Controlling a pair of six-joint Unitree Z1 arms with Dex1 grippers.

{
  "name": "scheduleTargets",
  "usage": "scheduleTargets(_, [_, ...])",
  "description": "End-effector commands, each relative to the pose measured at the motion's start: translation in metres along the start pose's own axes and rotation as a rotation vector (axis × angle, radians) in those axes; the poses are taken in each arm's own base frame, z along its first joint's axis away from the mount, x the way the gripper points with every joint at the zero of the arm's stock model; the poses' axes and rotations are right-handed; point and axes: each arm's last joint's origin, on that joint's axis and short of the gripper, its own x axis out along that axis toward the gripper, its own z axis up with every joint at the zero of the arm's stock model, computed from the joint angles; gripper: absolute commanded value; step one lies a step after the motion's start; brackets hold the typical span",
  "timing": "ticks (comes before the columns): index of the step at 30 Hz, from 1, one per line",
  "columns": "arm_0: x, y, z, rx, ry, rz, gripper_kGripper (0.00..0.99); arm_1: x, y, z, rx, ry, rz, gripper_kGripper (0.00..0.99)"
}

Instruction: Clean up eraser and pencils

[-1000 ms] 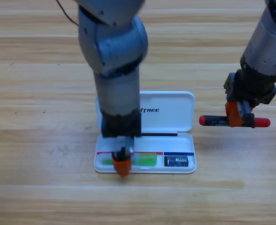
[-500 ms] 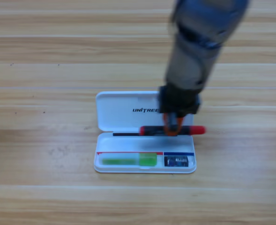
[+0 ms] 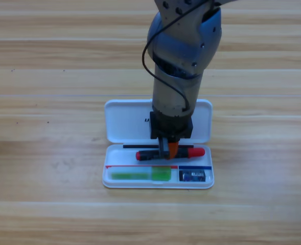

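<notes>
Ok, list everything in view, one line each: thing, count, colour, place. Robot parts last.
white case: one, white, lying open at the table's middle, lid towards the top edge.
green pencil: one, translucent light green, lying in the case's tray, left part.
eraser: one, dark with pale label, in the tray's right end.
black pencil: one, black with red ends, held level over the tray's upper edge.
table: one, light wood, under everything.
right gripper: one, black with orange jaws, shut on the black pencil at its middle, above the case.
left arm: not in view.
</notes>
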Motion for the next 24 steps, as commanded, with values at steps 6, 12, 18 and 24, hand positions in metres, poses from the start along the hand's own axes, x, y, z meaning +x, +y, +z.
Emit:
scheduleTargets(6, [0.022,-0.002,-0.006,-0.016,-0.027,-0.024,0.99,0.009,0.009,0.005,0.01,0.03,0.02,0.9])
scheduleTargets(12, [0.019,0.001,-0.002,-0.018,-0.035,-0.004,0.99,-0.036,0.018,-0.005,0.021,-0.047,0.006,0.94])
scheduleTargets(18, [0.002,0.017,0.012,-0.039,-0.083,0.065,0.989,-0.11,0.049,-0.035,0.025,-0.197,0.042,0.945])
scheduleTargets(24, [0.011,0.044,0.038,-0.061,-0.092,0.08,0.973,-0.168,0.094,-0.077,0.049,-0.422,0.087,0.951])
